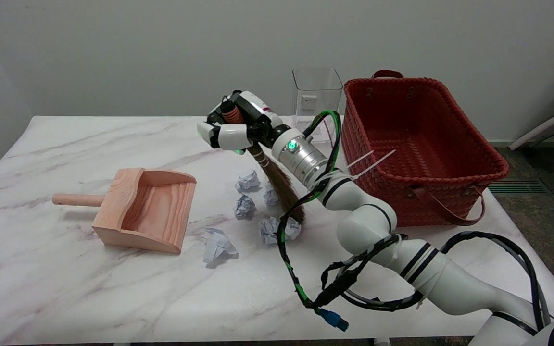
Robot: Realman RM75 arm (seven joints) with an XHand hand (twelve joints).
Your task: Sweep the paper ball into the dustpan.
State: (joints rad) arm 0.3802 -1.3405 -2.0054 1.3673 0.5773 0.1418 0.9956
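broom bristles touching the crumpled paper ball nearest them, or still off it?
Cannot tell. In the head view the brown straw broom bristles overlap the crumpled white paper ball beside them, but the robot's forearm and cable hide any contact.

A single head view looks down and across the marble table (pixel 65 288) from above its near side.
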